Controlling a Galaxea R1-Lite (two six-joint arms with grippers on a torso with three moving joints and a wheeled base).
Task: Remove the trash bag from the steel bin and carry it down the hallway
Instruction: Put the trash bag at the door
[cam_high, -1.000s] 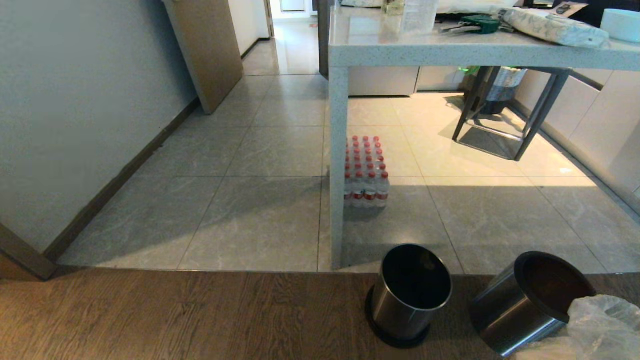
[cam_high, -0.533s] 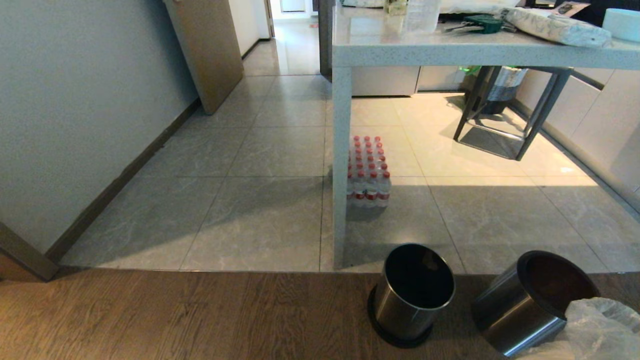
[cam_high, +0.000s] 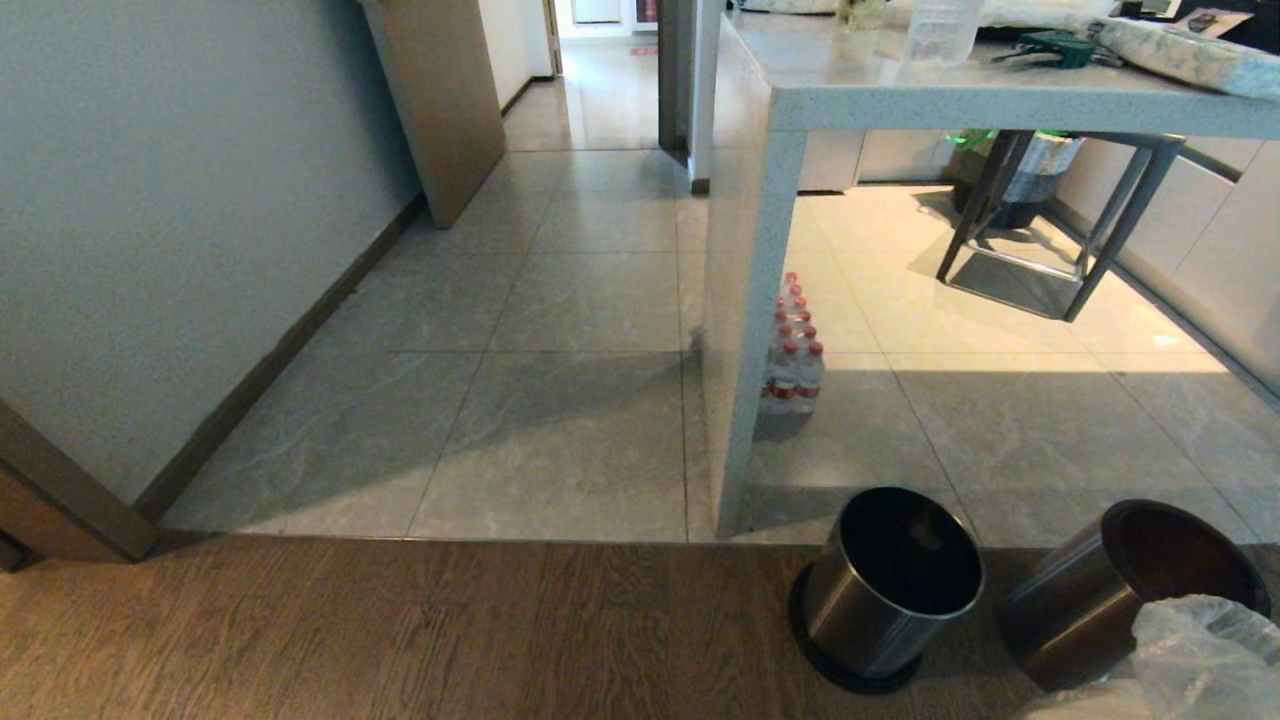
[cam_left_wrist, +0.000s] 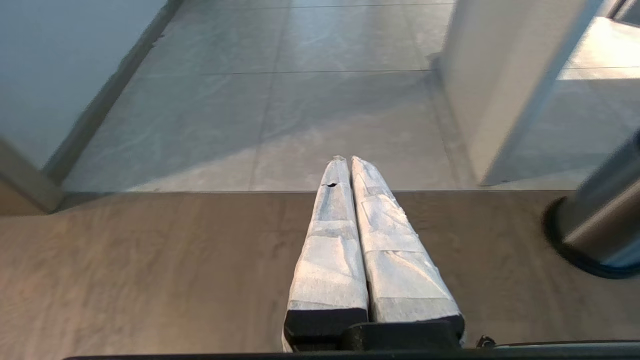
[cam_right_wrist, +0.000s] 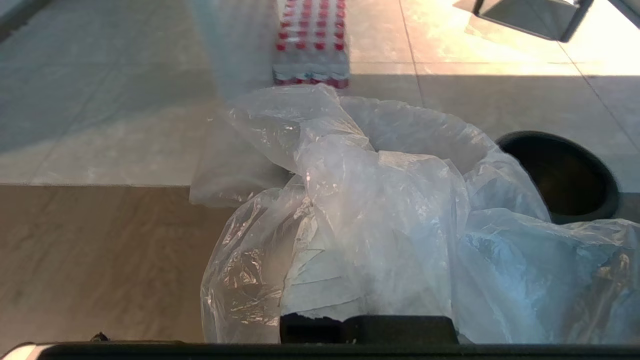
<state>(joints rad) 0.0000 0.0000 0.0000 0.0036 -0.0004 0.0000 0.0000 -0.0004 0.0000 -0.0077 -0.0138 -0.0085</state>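
Right gripper (cam_right_wrist: 367, 320) is closed on the trash bag (cam_right_wrist: 380, 215), the crinkled clear plastic bunched up over its fingers; their pale wrapping shows through the film. In the head view the bag (cam_high: 1190, 655) sits at the lower right corner, out of the bins, in front of the right-hand one. Two steel bins stand on the brown wood-plank floor (cam_high: 400, 630) near the tile edge: an upright one (cam_high: 885, 590) with a black base, no liner visible inside, and a second bin (cam_high: 1120, 590) just beside it to the right, partly covered by the bag. Left gripper (cam_left_wrist: 350, 165) is empty, its white-wrapped fingers (cam_left_wrist: 332, 240) pressed together, hanging over the wood floor near the tile threshold. Ahead, the hallway (cam_high: 590, 250) with grey marbled tiles runs past a white wall (cam_high: 180, 220) and a tan door frame (cam_high: 440, 100). A speckled counter (cam_high: 900, 95) stands to the right, with a shrink-wrapped pack of red-capped bottles (cam_high: 792, 360) behind its leg.
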